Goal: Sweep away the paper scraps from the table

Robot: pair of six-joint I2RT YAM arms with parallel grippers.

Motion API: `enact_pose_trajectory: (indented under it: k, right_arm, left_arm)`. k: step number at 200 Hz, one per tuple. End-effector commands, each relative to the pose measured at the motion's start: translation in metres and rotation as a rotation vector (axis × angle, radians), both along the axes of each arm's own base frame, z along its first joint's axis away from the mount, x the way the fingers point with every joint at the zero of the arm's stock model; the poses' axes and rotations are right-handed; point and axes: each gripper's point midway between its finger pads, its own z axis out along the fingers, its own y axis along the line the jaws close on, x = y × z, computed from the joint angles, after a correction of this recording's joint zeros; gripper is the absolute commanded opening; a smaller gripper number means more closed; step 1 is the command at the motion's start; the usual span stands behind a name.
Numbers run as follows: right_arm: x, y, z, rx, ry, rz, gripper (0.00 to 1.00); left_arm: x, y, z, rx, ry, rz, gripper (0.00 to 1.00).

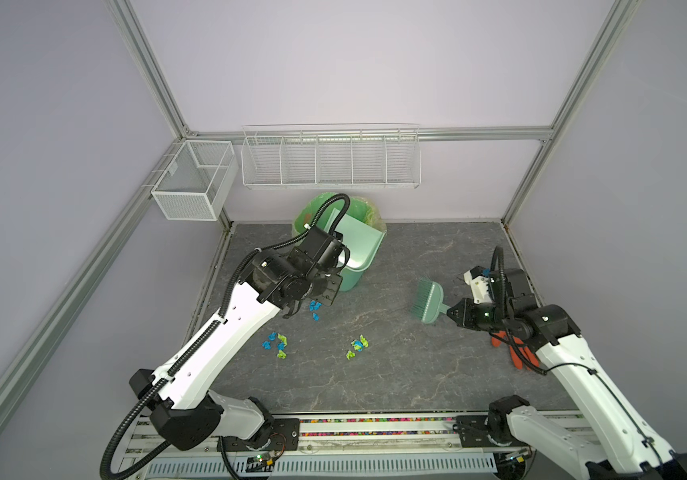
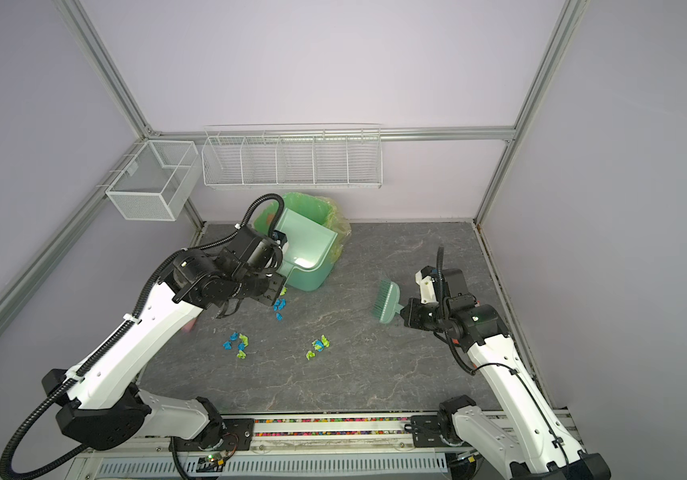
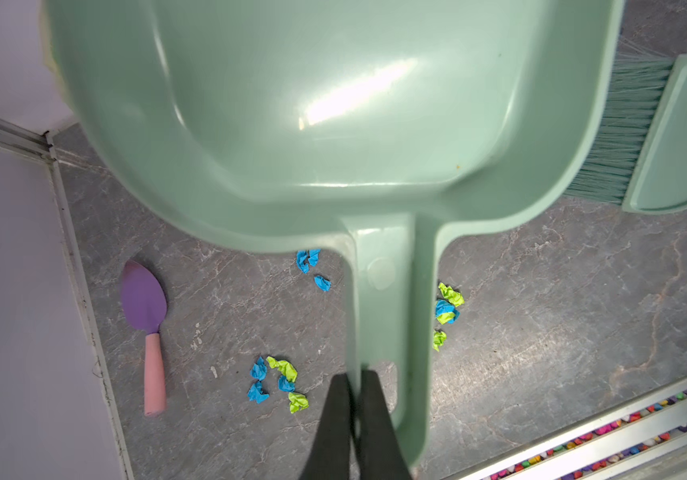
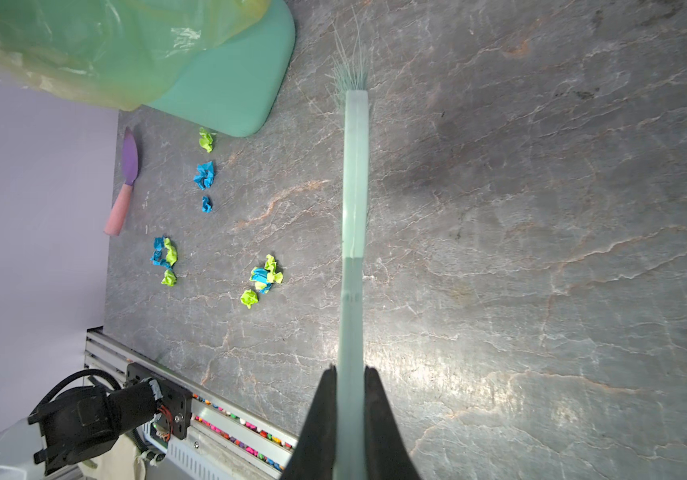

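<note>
The left gripper (image 3: 356, 376) is clamped tight on the handle of the dustpan (image 3: 333, 104), its two dark fingers (image 3: 375, 415) pressed on one edge of the handle near its end; the pan is lifted off the table (image 1: 416, 374) and tipped with its mouth over the bin (image 1: 350, 280), a mint tub lined with a green bag that stands at the far side of the table, left of centre. The right gripper (image 4: 350, 374) is closed on the handle of the brush (image 4: 354, 166); in both top views the brush (image 1: 427, 301) sits right of the bin and well apart from it, bristles pointing towards the far left; whether they touch the table cannot be told.

The scraps lie on the table in three loose groups, blue and lime mixed; one group (image 1: 314, 307) lies just beside the foot of the bin under the left wrist; a second (image 1: 276, 344) lies nearer the front, beside the left forearm; a third (image 1: 357, 347) lies near the table's middle, between the two arms. A trowel (image 3: 146, 324) with a purple blade and pink handle lies along the left edge; an orange glove (image 1: 514, 349) lies partly under the right arm.
</note>
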Motion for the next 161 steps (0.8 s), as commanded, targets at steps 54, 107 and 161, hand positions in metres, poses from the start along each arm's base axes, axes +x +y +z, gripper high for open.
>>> enact_pose_trajectory:
  k: [54,107,161]
  right_arm:
    - [0.008,0.034,0.021,0.071,-0.042,0.085,0.07]
    - [0.006,0.058,0.018,0.083,-0.015,0.151,0.07]
    - [-0.002,0.079,0.013,0.073,0.014,0.205,0.07]
  left_arm:
    - [-0.018,-0.007,-0.023,-0.075,0.088,0.010,0.00]
    - [-0.024,-0.012,-0.050,-0.071,0.153,-0.008,0.00]
    - [-0.025,-0.018,-0.075,-0.062,0.201,-0.003,0.00]
